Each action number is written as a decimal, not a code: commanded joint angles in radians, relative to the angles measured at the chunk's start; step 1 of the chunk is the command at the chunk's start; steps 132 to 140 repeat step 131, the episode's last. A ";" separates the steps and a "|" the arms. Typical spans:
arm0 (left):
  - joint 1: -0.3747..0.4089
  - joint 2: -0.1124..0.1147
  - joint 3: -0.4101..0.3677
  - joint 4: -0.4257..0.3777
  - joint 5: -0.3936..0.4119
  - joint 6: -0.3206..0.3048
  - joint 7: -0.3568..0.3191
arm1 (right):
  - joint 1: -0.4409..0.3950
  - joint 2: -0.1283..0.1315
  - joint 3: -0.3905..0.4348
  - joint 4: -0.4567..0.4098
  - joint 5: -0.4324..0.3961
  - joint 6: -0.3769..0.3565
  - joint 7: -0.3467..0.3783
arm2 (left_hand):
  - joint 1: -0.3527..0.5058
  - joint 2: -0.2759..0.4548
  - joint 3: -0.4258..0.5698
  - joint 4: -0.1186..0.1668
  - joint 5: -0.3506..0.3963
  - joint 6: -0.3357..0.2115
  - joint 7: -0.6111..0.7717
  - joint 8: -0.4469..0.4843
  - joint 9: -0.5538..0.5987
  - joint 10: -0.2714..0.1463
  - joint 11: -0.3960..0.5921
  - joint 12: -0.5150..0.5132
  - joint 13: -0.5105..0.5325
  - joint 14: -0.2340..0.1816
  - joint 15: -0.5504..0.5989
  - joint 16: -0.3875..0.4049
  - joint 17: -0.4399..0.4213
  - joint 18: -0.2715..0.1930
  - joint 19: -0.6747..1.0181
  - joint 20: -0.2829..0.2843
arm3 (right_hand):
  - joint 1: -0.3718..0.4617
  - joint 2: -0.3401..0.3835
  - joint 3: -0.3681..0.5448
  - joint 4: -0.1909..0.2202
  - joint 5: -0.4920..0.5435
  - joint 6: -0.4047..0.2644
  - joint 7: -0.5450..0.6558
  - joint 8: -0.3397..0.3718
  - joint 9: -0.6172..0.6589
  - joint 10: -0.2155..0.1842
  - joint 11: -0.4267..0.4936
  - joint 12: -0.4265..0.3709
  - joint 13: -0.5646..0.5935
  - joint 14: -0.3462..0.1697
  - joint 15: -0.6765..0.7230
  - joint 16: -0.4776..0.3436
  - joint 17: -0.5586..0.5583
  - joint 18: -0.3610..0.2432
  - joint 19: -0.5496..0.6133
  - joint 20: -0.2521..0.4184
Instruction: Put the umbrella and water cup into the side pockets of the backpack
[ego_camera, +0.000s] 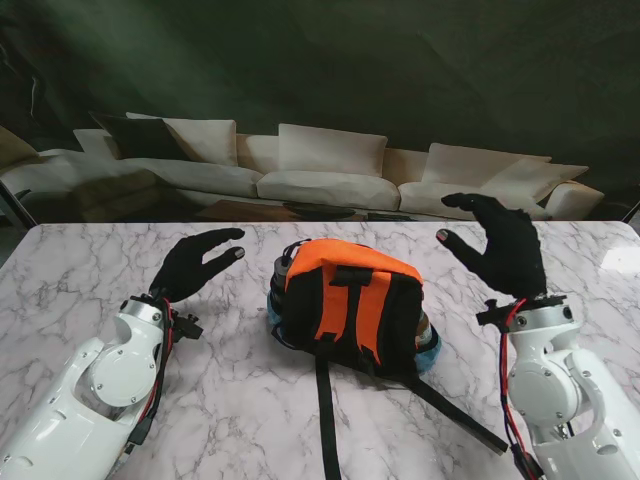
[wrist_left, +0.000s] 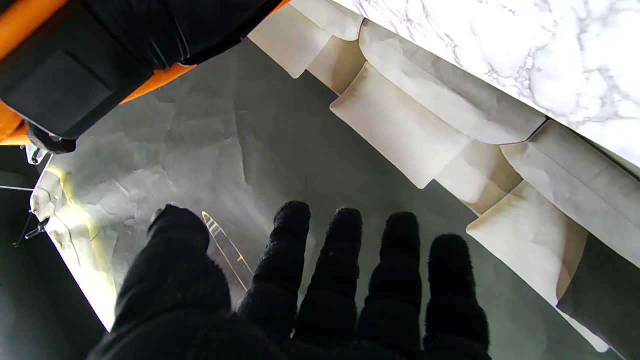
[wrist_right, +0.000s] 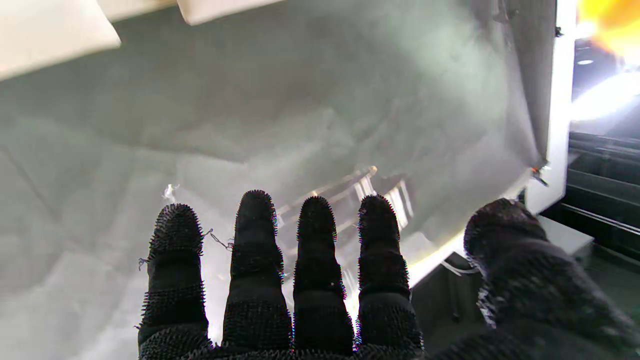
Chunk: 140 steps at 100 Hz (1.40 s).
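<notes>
Backpack (ego_camera: 350, 305) betw. left robot hand (ego_camera: 195, 262) & right robot hand (ego_camera: 505, 245), both spread, empty.

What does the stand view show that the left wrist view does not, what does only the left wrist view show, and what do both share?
Only the stand view shows the right hand, open and empty, the backpack's straps trailing toward me, and objects tucked in at both sides of the backpack. Only the left wrist view shows the left hand's five fingers close up, spread and holding nothing. Both share the orange-and-black backpack, the marble table, the cream sofa and the left hand.
</notes>
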 joint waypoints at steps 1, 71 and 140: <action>-0.003 -0.006 0.007 0.007 -0.009 0.009 -0.012 | -0.011 -0.018 -0.023 0.040 0.009 0.013 0.000 | 0.031 0.044 -0.001 0.029 -0.006 0.008 0.001 0.001 -0.010 -0.027 0.021 0.009 0.010 -0.022 0.016 0.010 -0.013 0.009 -0.001 0.023 | -0.029 0.015 -0.010 -0.008 0.003 -0.015 0.001 -0.020 0.008 -0.006 -0.009 0.001 0.003 -0.010 0.009 0.024 -0.006 -0.024 0.004 0.013; -0.002 -0.003 0.006 0.018 0.007 0.039 -0.015 | 0.008 -0.030 -0.117 0.162 0.077 0.109 -0.015 | 0.035 0.048 -0.001 0.029 0.002 0.008 0.010 0.000 -0.004 -0.030 0.030 0.008 0.017 -0.023 0.019 0.014 -0.015 0.011 -0.004 0.027 | 0.003 0.049 -0.017 -0.005 0.013 -0.011 0.017 -0.032 -0.001 -0.001 0.001 0.007 -0.016 -0.013 0.007 0.028 -0.032 -0.033 -0.026 0.022; -0.013 0.001 0.010 0.031 0.013 0.047 -0.035 | 0.053 -0.025 -0.136 0.192 0.072 0.105 0.008 | 0.037 0.050 -0.002 0.029 0.003 0.011 0.009 -0.002 -0.004 -0.027 0.029 0.008 0.014 -0.020 0.019 0.015 -0.018 0.014 -0.006 0.028 | -0.003 0.035 0.000 -0.004 0.017 -0.010 0.019 -0.036 0.002 0.001 0.005 0.009 -0.010 -0.014 0.009 0.030 -0.029 -0.033 -0.031 0.033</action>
